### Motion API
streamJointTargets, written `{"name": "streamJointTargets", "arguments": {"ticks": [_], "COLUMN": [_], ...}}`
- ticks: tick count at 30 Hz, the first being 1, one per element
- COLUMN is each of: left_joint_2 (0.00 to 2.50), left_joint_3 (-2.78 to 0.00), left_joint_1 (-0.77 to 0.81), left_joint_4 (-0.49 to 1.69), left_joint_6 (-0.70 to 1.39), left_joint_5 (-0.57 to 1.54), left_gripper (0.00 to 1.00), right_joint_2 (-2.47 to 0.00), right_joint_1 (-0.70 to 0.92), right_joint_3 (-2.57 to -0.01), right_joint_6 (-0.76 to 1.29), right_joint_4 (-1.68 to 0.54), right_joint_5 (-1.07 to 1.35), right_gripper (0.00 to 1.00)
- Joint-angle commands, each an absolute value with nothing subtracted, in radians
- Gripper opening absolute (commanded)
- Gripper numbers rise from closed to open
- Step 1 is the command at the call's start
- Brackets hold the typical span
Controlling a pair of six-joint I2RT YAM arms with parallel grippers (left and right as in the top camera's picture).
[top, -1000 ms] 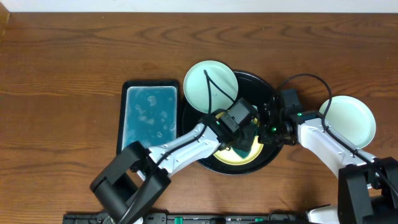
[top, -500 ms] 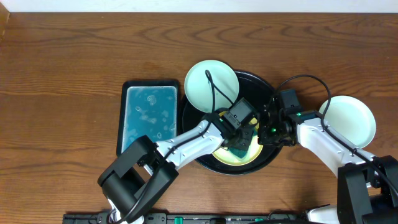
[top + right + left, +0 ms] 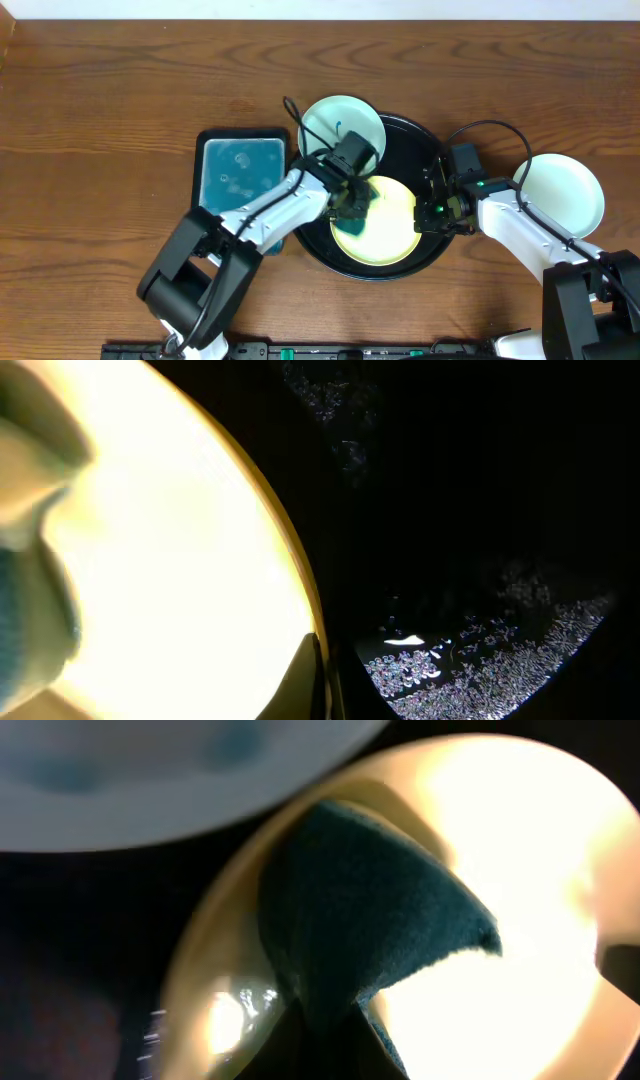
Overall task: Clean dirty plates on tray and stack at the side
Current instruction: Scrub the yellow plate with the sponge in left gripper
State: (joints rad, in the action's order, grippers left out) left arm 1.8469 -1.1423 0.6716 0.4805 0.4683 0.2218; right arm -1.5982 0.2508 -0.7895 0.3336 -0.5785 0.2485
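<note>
Teal sponge fills the left claw — its two fingers are pinched together on the sponge's narrow end, and the broad, fuzzy end spreads out ahead of them in the left wrist view. Directly under this claw lies the left part of the pale yellow plate, and the sponge presses on that surface. A wet glint shows on the plate's rim just beside the fingers. Beyond the claw's tip, past the yellow plate's edge, sits a pale mint plate with faint bluish smears, blurred in the close view. From above it overlaps the far-left rim of the black tray. The yellow plate rests inside this tray, toward its near side.

The right claw is across the yellow plate from the left one, its jaws closed on the plate's right rim. In the right wrist view the thin rim runs straight into the fingertips, with bright plate to the claw's left and dark tray floor, speckled with droplets, to its right. Behind this claw, well apart and beside its arm, a second mint plate lies on the wooden table. Behind the left claw, alongside its arm, stands a rectangular black basin of blue-green water — just beside the tray.
</note>
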Motion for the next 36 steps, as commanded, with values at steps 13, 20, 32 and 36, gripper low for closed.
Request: {"name": "streamJointTargets", "arguments": {"ticks": [13,20,32,36], "left_joint_2": [1.636,1.722,1.871,1.87], "left_joint_3": [-1.121,-1.119,-1.118,-1.118], "left_joint_1": [0.68,0.739,0.778,0.754], "left_joint_4": [0.429,0.367,0.386,0.418], "left_joint_6": [0.47,0.471,0.477,0.477], "left_joint_5": [0.258,0.258,0.125,0.017], "left_gripper": [0.08,0.08,0.08,0.08], "right_joint_2": [-1.598,-1.598,-1.598,-1.598], "right_joint_1": [0.257,0.257,0.257,0.257], "right_joint_3": [-0.789,-0.789,-0.789,-0.789], "right_joint_6": [0.347,0.347,0.347,0.344], "right_joint_4": [-0.575,-0.575,-0.577,-0.577], "right_joint_5": [0.236,0.236,0.236,0.236], "right_gripper": [0.01,0.01,0.01,0.01]}}
